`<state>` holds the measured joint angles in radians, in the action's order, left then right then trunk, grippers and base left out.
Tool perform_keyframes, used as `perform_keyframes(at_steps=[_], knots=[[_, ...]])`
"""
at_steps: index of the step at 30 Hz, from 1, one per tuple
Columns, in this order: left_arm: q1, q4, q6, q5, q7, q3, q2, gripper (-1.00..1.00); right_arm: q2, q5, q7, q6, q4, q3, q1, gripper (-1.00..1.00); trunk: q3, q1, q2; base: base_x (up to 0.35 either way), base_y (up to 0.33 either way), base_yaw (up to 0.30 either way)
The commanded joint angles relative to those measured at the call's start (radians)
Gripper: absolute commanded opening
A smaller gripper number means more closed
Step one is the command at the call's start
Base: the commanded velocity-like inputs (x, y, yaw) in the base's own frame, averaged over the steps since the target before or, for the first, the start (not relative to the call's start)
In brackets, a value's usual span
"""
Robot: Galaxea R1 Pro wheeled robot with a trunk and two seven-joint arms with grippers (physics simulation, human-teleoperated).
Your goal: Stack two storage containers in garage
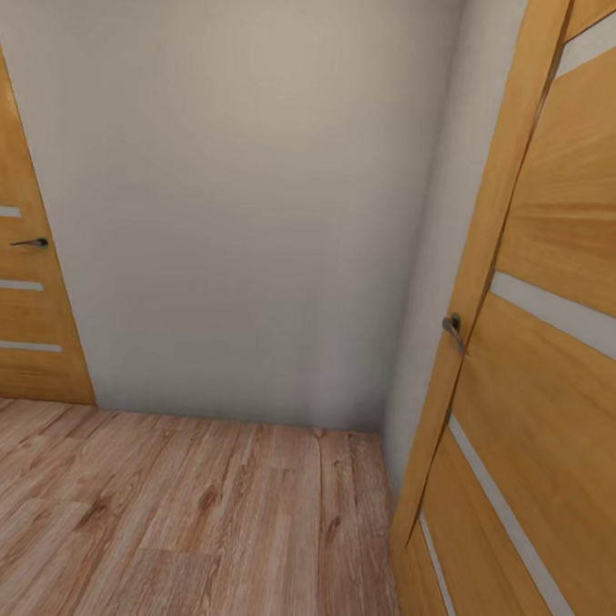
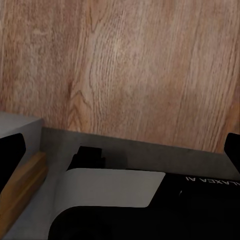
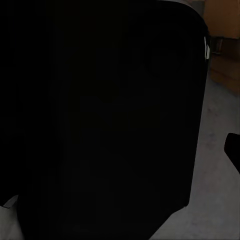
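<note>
Facing a pale wall (image 1: 251, 195) between two wooden doors (image 1: 560, 360), over plank floor (image 1: 177, 519), the robot seems in transit. No bins appear. Left fingertips (image 2: 11, 155) sit wide apart over planks; the right jaws I cannot tell. Steer clear of the near door's edge.

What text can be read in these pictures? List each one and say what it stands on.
"AXEA", upside down, cut off at the picture's edge: white letters on the black robot body panel in the left wrist view.
The orange wooden doors with pale glass strips and the pale grey wall carry no text.
</note>
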<state>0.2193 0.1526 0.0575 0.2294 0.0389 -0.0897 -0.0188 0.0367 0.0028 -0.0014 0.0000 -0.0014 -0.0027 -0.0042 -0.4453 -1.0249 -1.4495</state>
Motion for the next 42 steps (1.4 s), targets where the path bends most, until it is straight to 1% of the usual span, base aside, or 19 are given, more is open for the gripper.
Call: perform_keyframes(at_steps=[1, 15, 42], knots=[[0.0, 0.002, 0.005, 0.01, 0.004, -0.008, 0.0, 1.0, 0.0, 0.0, 0.0, 0.0, 0.0, 0.0, 0.0, 1.0, -0.001, 0.0, 0.0, 0.114, 0.028, 0.0], [0.0, 0.002, 0.005, 0.01, 0.004, -0.008, -0.001, 1.0, 0.0, 0.0, 0.0, 0.0, 0.0, 0.0, 0.0, 1.0, -0.001, 0.0, 0.0, 0.108, 0.014, 0.0], [0.0, 0.002, 0.006, 0.01, 0.004, -0.008, -0.001, 1.0, 0.0, 0.002, 0.0, 0.0, 0.0, 0.001, 0.0, 1.0, -0.001, 0.0, 0.0, 0.185, 0.0, 0.0]])
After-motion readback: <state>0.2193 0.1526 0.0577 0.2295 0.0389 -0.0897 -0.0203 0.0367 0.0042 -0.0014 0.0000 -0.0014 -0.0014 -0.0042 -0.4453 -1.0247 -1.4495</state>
